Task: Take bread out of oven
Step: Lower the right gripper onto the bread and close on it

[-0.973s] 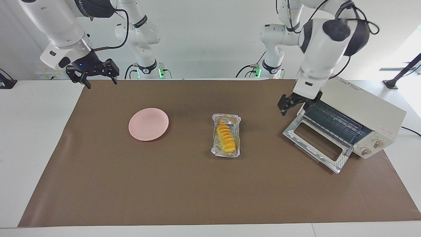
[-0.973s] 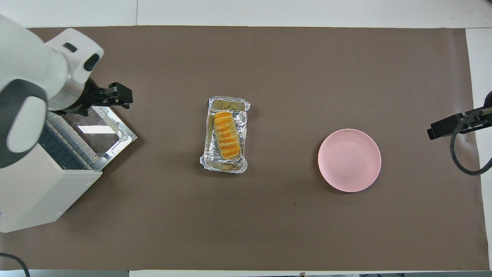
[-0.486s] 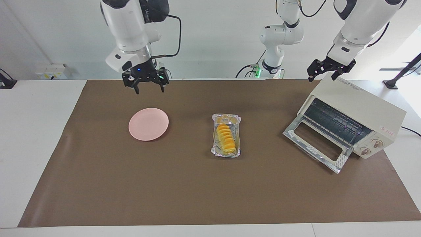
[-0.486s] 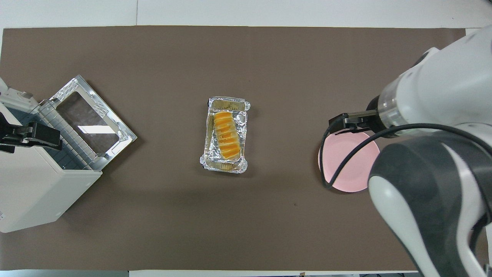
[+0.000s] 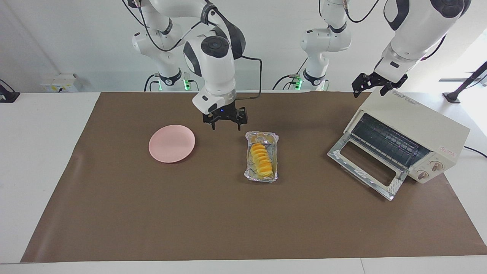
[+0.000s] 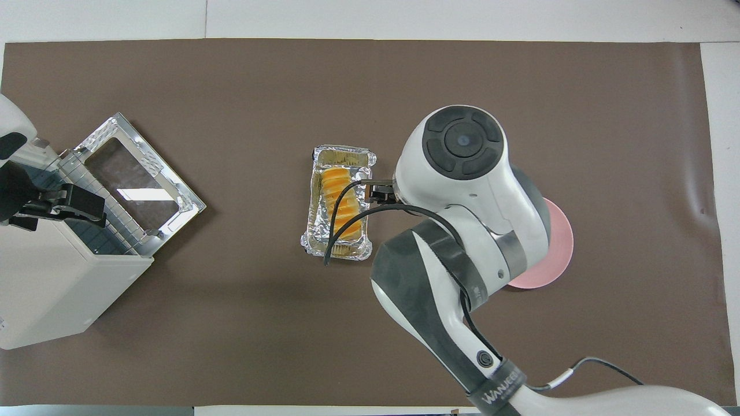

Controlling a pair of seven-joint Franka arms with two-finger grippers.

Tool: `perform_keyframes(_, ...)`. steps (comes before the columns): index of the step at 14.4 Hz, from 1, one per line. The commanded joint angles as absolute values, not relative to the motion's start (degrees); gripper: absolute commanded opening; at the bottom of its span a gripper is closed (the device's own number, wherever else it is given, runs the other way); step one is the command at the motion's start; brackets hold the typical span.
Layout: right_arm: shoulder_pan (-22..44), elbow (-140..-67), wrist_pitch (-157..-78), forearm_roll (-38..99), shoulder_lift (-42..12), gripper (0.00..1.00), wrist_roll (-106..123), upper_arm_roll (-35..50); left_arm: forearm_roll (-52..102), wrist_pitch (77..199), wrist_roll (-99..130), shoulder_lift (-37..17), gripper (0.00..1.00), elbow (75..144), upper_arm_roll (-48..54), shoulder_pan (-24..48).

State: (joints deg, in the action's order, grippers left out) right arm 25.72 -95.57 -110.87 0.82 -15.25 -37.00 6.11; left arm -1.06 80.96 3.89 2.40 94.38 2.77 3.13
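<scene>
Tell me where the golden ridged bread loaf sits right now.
The golden ridged bread loaf lies in the crinkled silver foil tray mid-table on the brown mat, between the round pink plate and the open cream-white toaster oven, not inside it.

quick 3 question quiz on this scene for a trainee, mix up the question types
1. True or false: the bread lies in the foil tray on the brown mat, outside the oven.
2. Which gripper hangs over the mat close by the tray's end nearer the robots? A) left gripper B) right gripper
3. Fill in: the oven's glass door is ____.

Key
1. True.
2. B. The left gripper is up over the oven's top; both grippers are open and hold nothing.
3. Open, dropped down onto the mat; the wire rack inside looks bare. The pink plate is bare too.
</scene>
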Motion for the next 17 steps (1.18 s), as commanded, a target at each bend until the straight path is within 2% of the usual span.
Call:
perform_keyframes(1,29.2,-93.4,-114.7,-0.4,-21.8,1.0,-41.9,5.5,-0.3,79.5,3.0,2.0,1.0,93.9,2.9,3.2)
perform_keyframes(3,29.8,-93.6,-119.5,-3.4,-24.8,1.0,-44.5,5.6,-0.1,79.6,3.1,2.5,1.0,93.3,2.9,3.2)
perform_keyframes(7,29.5,-94.0,-122.1,-3.8,-27.2,1.0,-44.5,5.5,-0.2,80.0,3.5,3.3,1.0,94.1,3.1,2.8)
perform_keyframes(13,28.0,-96.5,-129.2,-4.0,-28.6,1.0,-43.8,5.4,-0.3,79.8,3.9,3.4,1.0,94.0,3.0,2.5)
perform_keyframes(17,28.7,-96.7,-129.5,-4.0,-29.3,1.0,-43.7,5.4,-0.2,79.8,3.9,3.4,1.0,94.0,3.1,2.5)
